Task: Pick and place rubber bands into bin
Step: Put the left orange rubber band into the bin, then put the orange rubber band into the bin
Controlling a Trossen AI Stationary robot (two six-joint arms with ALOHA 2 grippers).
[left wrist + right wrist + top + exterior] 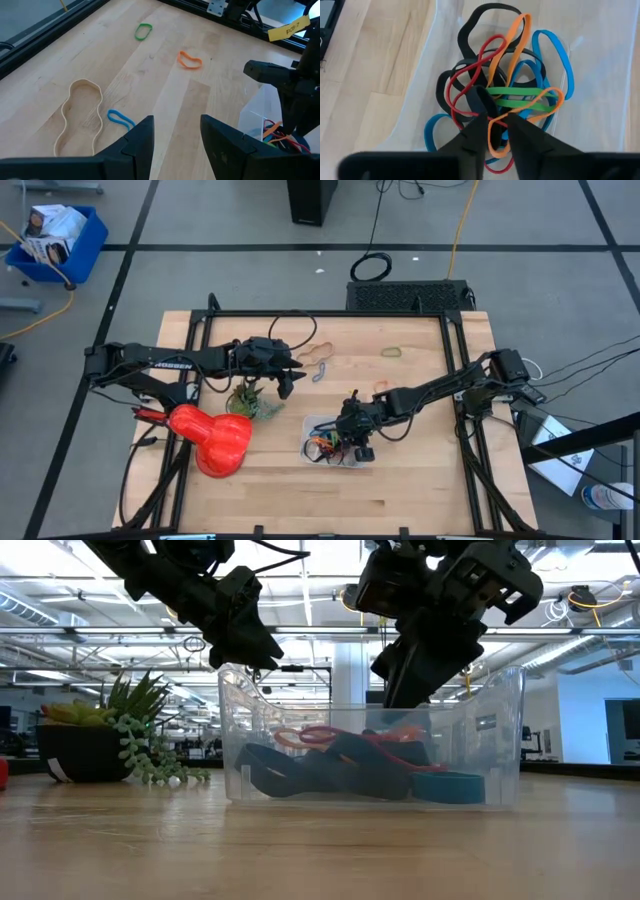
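The clear bin (312,428) stands on the wooden table and holds a tangle of rubber bands (515,92) in black, red, orange, blue and green. My right gripper (495,112) reaches down into the bin over the tangle. Its fingers are a little apart, and a loop of an orange band (496,131) shows in the gap. My left gripper (287,385) hangs open above the table left of the bin, holding nothing. Loose bands lie flat on the table beyond it: tan (80,117), blue (120,119), orange (190,60) and green (143,31). My right gripper slants down from above into the bin. The orange band's loop (492,137) lies in the narrow gap between its fingers, on the heap with the other bands. Whether the fingers touch it, I cannot tell.
A potted plant (250,402) and a red pear-shaped object (215,438) sit left of the bin, close under my left arm. A thin black cable (295,330) loops over the far part of the table. Bare wood lies along the near edge.
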